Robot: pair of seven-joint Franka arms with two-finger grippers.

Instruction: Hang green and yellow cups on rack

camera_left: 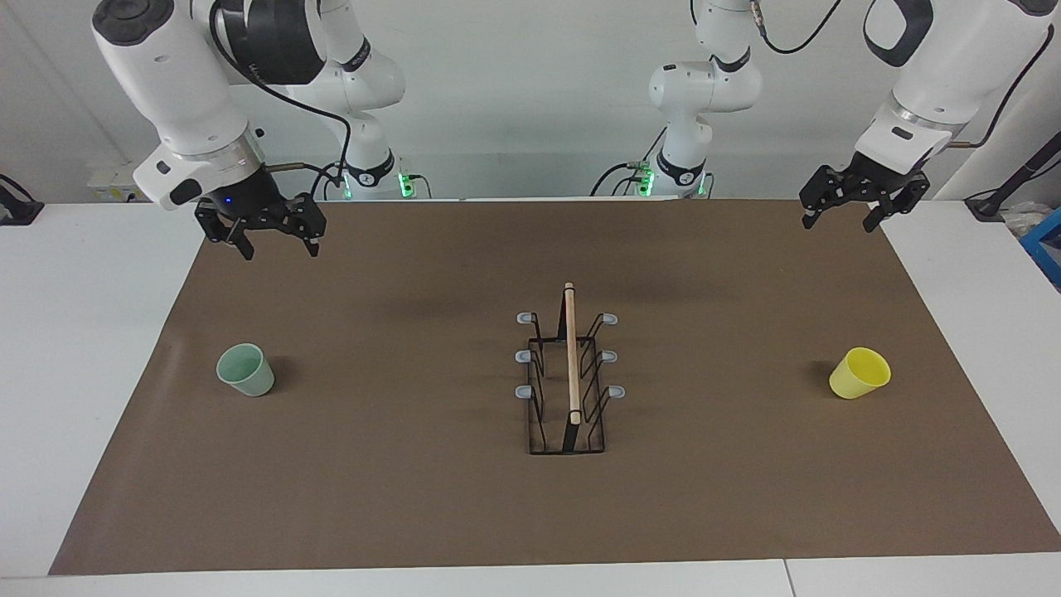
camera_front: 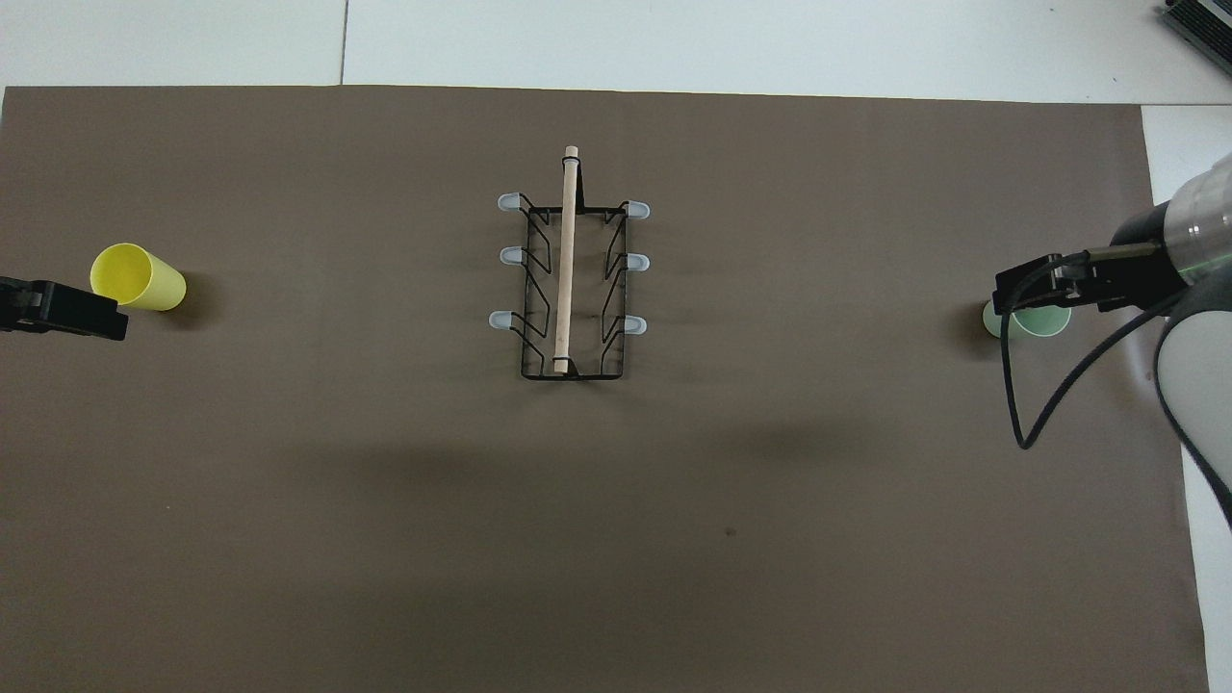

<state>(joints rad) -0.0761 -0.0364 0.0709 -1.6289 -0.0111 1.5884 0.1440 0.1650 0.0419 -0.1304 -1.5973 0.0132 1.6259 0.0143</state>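
The pale green cup stands mouth up on the brown mat toward the right arm's end. The yellow cup stands mouth up toward the left arm's end. Between them stands the black wire rack, with its wooden rod on top and grey-tipped prongs on both sides, all bare. My right gripper hangs open and empty, high above the mat, clear of the green cup. My left gripper hangs open and empty, high up and apart from the yellow cup.
The brown mat covers most of the white table. A black cable loops down from the right wrist. A blue item sits at the table's edge at the left arm's end.
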